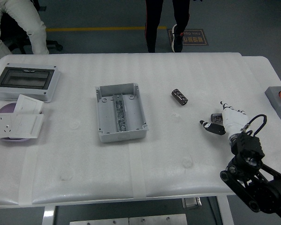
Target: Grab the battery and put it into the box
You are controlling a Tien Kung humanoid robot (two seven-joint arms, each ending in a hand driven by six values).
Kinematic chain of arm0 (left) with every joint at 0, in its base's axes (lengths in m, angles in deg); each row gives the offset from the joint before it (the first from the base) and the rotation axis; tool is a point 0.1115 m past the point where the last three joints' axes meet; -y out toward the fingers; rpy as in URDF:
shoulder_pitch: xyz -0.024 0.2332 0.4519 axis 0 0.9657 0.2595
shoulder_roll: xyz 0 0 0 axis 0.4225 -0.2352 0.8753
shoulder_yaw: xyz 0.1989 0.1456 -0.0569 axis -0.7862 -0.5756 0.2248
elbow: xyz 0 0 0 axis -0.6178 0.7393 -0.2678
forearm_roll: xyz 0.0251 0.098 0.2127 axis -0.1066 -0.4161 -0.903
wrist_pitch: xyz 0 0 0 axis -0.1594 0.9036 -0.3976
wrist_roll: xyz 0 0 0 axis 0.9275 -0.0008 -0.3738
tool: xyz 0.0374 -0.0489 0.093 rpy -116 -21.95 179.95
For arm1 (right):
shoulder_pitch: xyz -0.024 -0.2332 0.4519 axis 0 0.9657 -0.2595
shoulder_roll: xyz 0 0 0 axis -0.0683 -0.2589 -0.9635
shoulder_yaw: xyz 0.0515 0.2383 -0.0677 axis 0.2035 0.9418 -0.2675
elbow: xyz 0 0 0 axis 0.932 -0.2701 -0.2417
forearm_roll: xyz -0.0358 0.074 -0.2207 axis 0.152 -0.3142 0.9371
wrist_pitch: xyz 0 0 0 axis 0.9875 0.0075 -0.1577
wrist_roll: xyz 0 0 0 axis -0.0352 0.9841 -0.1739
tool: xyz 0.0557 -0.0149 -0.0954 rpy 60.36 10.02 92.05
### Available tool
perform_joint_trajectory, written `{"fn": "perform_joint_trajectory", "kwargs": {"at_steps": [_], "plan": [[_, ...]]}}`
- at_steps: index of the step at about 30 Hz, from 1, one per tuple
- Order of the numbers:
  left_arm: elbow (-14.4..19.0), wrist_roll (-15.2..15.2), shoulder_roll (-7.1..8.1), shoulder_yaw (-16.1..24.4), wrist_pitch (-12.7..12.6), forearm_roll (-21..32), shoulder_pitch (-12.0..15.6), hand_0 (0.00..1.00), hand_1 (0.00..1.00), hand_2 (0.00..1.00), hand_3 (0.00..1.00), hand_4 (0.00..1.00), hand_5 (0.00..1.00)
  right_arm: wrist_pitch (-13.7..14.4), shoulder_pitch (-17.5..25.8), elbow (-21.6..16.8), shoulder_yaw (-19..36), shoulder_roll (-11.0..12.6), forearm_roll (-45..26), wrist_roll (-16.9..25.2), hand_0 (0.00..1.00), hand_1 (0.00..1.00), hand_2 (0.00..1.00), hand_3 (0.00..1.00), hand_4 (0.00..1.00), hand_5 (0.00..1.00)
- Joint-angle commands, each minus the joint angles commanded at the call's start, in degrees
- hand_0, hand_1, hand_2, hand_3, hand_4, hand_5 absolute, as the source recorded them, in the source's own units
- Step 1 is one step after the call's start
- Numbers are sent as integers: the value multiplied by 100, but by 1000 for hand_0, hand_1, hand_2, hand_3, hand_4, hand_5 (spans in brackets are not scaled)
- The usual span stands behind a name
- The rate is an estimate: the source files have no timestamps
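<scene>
Reaching in from the lower R, the right hand [221, 123] is hovering over the table [178, 159] w/ fingers loosely spread, gripping nothing. Battery [180, 97] is lying just up-left of it, apart, right of the open grey box [120, 111].

- This looks like a workshop or factory test floor rather than a home or office.
- The floor [107, 47] is smooth grey-blue industrial coating, with a yellow line [93, 29] painted across it and a printed marking [189, 36] laid flat.
- The tabletop [178, 154] is covered in white padded sheeting, its pieces joined with tape.
- Electrical hardware lies on it: a grey open enclosure box [120, 112], a distribution box with a dark window [25, 82], and white wall socket plates [14, 125].
- People stand at the far side; only their legs [166, 23] show.
</scene>
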Motion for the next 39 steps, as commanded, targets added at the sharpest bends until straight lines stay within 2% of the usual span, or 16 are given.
{"fn": "perform_joint_trajectory", "kwargs": {"at_steps": [6,7,11,12,39], "plan": [[0,15,-2,0,-5,-16,5,541,561,512,479,30,2,16,5,13,-4,-7,20,0,932,754,822,966,731,592],[0,19,-1,-7,-6,-11,6,541,561,512,479,30,2,16,5,15,-6,-7,21,0,912,724,802,943,665,549],[0,32,3,-32,-6,7,2,541,561,512,479,30,2,12,0,19,-15,-8,34,0,912,724,802,943,665,549],[1,37,3,-43,-7,17,1,541,560,512,479,32,2,12,-1,20,-16,-9,39,0,884,705,779,897,596,513],[4,129,5,-121,-44,61,-15,541,558,518,478,33,2,62,-36,90,-50,-16,164,0,861,655,760,830,531,470]]}}
